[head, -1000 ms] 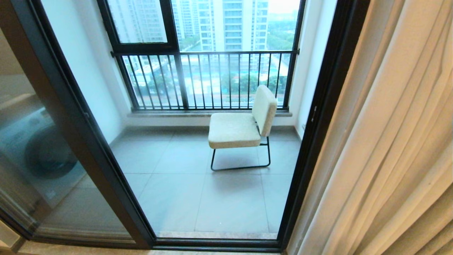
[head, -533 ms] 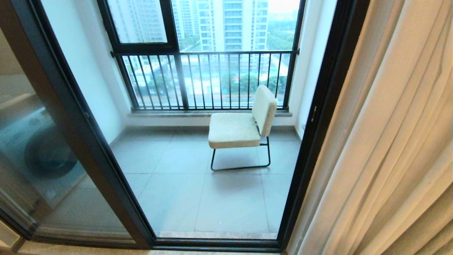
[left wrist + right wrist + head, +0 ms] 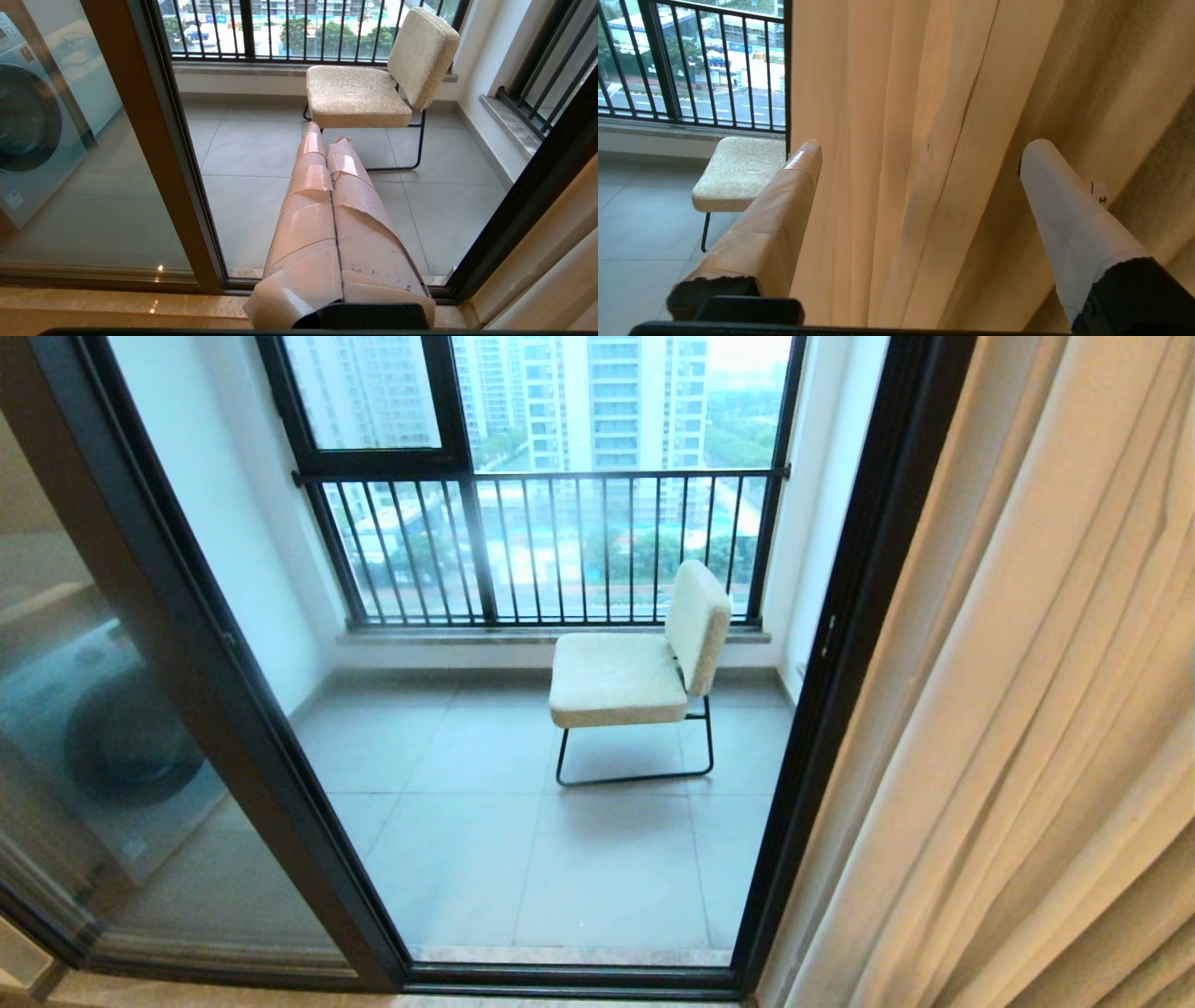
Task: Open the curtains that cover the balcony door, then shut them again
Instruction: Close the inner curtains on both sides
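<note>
The curtains (image 3: 1008, 728) are hanging bunched along the right side of the frame, beside the uncovered balcony door (image 3: 840, 644). The right gripper (image 3: 920, 144) is spreading its jaws wide around the curtain folds, while the left gripper (image 3: 324, 140) is keeping its jaws pressed together, empty, pointing at the chair (image 3: 373, 79).

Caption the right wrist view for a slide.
Right gripper open around gathered curtains, chair beyond.
</note>
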